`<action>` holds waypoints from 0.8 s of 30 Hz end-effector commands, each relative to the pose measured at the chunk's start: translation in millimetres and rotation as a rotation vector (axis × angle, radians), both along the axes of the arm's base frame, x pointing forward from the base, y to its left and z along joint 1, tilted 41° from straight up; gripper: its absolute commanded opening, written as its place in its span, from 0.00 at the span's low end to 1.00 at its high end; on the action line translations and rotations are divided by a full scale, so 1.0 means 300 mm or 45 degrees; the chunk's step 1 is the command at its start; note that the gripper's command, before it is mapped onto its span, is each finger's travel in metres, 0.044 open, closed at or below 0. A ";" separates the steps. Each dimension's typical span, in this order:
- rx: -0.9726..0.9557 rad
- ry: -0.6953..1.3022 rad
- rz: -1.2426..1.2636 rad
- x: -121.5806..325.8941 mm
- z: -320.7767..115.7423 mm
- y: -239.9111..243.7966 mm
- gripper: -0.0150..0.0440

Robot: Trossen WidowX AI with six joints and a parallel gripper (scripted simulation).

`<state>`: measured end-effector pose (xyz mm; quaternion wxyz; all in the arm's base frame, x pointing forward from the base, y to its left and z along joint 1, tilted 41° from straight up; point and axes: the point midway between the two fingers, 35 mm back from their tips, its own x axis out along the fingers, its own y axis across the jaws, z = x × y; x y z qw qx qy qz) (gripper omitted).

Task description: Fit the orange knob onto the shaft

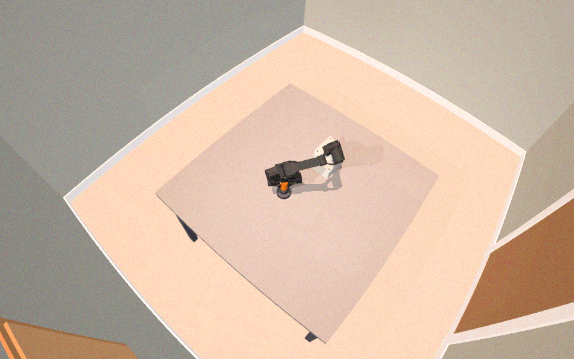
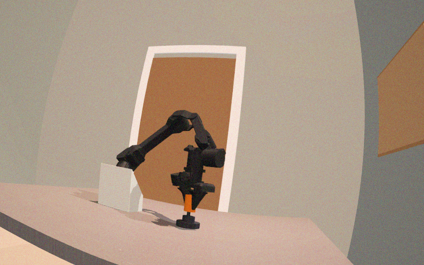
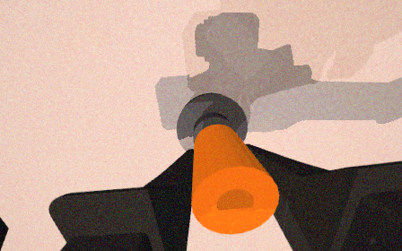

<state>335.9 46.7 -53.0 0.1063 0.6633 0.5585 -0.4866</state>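
The orange knob (image 1: 284, 186) (image 2: 188, 202) (image 3: 221, 148) is upright over the dark round pedestal (image 1: 284, 195) (image 2: 187, 225) (image 3: 187, 118). My gripper (image 2: 189, 206) (image 3: 218, 151) is shut on the knob, a black finger on either side of it. In the exterior view a short piece of the thin dark shaft (image 2: 188, 214) shows between the knob's bottom and the stepped pedestal, so the knob is not against the pedestal. In the wrist view the D-shaped opening in the knob's top has its flat side toward the bottom of the picture. The shaft's upper end and flat side are hidden.
The arm reaches over from its white base block (image 1: 328, 170) (image 2: 115, 187) on the pinkish table (image 1: 289, 267) (image 2: 256, 243). Shadows of the arm lie beside the pedestal. The table's edge (image 2: 26, 235) shows in the exterior view. A brown door (image 2: 187, 85) stands behind.
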 end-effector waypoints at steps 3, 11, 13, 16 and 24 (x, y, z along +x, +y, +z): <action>-0.001 0.007 -0.009 0.000 0.000 0.001 0.25; 0.000 0.007 -0.009 -0.001 -0.003 0.003 0.25; -0.001 0.007 -0.009 -0.001 0.001 -0.001 0.25; -0.001 0.007 -0.009 0.001 0.008 -0.007 0.25; -0.025 0.168 -0.203 0.003 0.006 -0.005 0.25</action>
